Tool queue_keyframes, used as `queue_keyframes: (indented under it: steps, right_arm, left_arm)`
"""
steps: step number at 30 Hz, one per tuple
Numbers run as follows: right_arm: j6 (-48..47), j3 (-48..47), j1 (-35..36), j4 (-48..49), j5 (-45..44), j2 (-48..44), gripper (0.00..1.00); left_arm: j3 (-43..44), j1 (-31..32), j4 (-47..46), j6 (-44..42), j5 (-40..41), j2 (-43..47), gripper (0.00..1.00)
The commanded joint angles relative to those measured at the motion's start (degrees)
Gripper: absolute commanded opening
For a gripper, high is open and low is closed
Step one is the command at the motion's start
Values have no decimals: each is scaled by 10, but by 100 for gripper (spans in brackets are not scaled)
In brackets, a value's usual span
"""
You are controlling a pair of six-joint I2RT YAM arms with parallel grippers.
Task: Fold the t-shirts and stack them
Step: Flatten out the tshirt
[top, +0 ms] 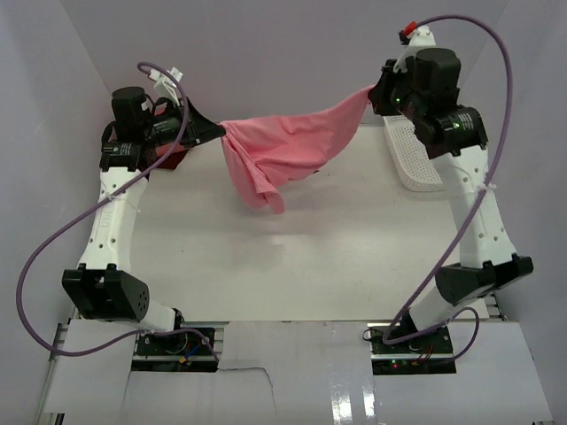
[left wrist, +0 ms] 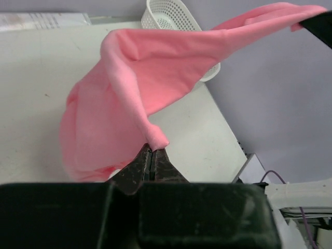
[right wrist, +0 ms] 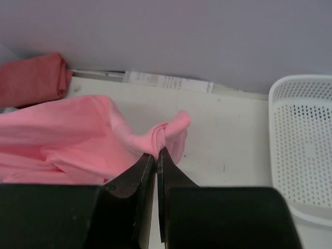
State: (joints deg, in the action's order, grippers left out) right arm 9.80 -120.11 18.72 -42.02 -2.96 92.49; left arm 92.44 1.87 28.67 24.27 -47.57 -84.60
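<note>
We list one pink shirt point(top: 283, 150), hung over the surface point(top: 292, 266) left of the basket point(top: 409, 159). Right hand point(top: 376, 92), above the basket, pinches one end tight. Left hand point(top: 220, 133), well left, pinches the other. Basket: bare mesh floor showing. Dark red shirt point(right wrist: 31, 78): bundled far left of the basket.
</note>
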Motion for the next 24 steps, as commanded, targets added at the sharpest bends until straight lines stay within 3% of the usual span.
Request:
queue_keyframes:
  steps: [1, 3, 6, 10, 18, 24]
  right_arm:
    - [-32, 41, -3, 74, 10, -124, 8]
    - [-40, 139, -2, 172, -44, -193, 8]
    - [-49, 147, -3, 186, -101, -267, 8]
    - [-58, 64, -3, 110, -84, -257, 8]
    - [-43, 87, -3, 104, -71, -265, 8]
    - [-23, 61, -3, 59, -28, -189, 8]
  left_arm:
    - [24, -4, 0, -40, 38, 76, 0]
    - [-1, -3, 1, -45, 74, 118, 3]
    - [-55, -2, 1, -55, 99, 164, 11]
    - [-122, -2, -3, -56, 89, 193, 18]
    - [-200, 0, 7, -55, 41, 207, 19]
    - [-206, 1, 17, -58, 52, 168, 22]
